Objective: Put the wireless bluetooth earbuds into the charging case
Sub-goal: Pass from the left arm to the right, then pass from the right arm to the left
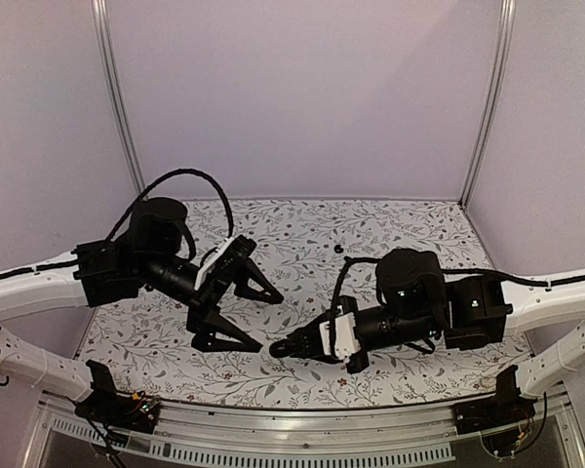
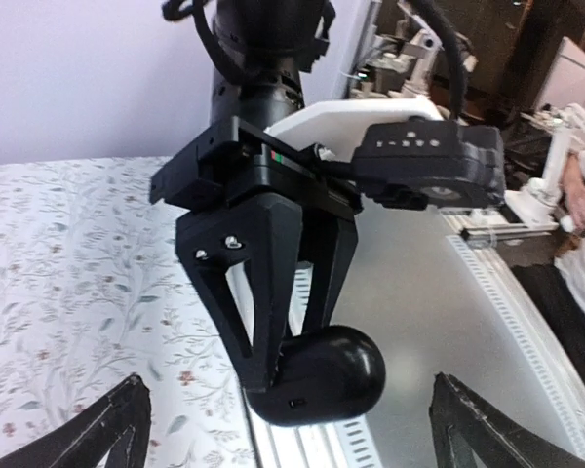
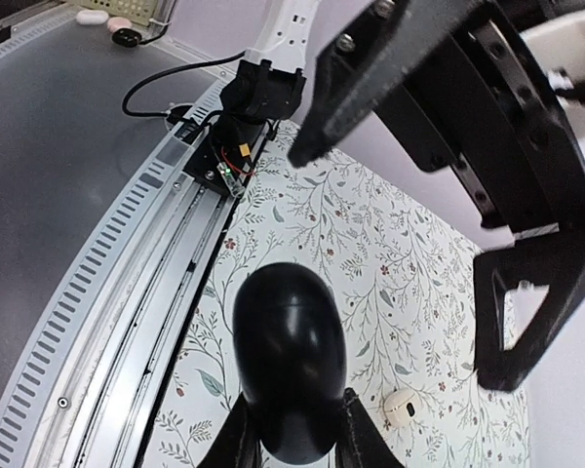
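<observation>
The right gripper (image 1: 294, 343) clamps the closed black case (image 3: 290, 361), presenting it to the left gripper (image 1: 263, 322), which gapes wide and empty, probably to take it over. One tiny earbud (image 1: 338, 249) lies on the table (image 1: 419, 234) beyond them.

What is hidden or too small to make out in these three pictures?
- Top view: a dark speck on the table, too small to say if it is an earbud.
- Right wrist view: a small pale object, too small to identify.
- All views: the inside of the black case in the right gripper; only its shell shows.
</observation>
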{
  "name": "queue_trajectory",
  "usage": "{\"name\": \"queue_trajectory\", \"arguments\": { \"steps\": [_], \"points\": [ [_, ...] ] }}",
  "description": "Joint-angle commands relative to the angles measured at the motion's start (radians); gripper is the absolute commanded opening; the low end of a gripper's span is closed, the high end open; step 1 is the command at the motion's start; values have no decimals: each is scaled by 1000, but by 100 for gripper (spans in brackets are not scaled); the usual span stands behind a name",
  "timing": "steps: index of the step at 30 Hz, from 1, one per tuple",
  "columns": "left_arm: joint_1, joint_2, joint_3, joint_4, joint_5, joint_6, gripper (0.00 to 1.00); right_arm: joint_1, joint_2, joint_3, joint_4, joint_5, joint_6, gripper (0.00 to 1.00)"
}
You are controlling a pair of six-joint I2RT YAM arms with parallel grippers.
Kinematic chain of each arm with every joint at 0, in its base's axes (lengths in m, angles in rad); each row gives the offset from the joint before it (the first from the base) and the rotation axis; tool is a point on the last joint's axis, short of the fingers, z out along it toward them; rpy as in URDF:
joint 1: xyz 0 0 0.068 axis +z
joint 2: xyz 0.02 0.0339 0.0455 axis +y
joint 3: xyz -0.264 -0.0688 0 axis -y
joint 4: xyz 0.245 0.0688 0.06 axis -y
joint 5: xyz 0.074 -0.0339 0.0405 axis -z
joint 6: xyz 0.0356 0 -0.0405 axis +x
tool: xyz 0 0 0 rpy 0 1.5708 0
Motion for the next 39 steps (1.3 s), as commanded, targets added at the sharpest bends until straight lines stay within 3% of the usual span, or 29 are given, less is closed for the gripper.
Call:
{"name": "queue_trajectory", "arguments": {
  "steps": [1, 3, 6, 13, 25, 39],
  "points": [
    [28, -154, -77, 80, -327, 46, 100, -108, -59, -58, 106, -48, 154, 0],
    [30, -191, -83, 56, -444, 71, 99, -152, -72, -60, 113, -69, 225, 0],
    [27, -205, -90, 22, -522, 104, 86, -190, -75, -63, 114, -76, 304, 0],
    [-7, -152, -94, 66, -555, 91, 65, -215, -38, -42, 96, -122, 375, 0],
    [-64, -21, -66, 49, -442, 125, 56, -215, 40, 41, -26, -144, 386, 0],
    [-77, 47, -15, -4, -478, 122, 44, -207, 104, 103, -105, -131, 377, 0]
  ]
}}
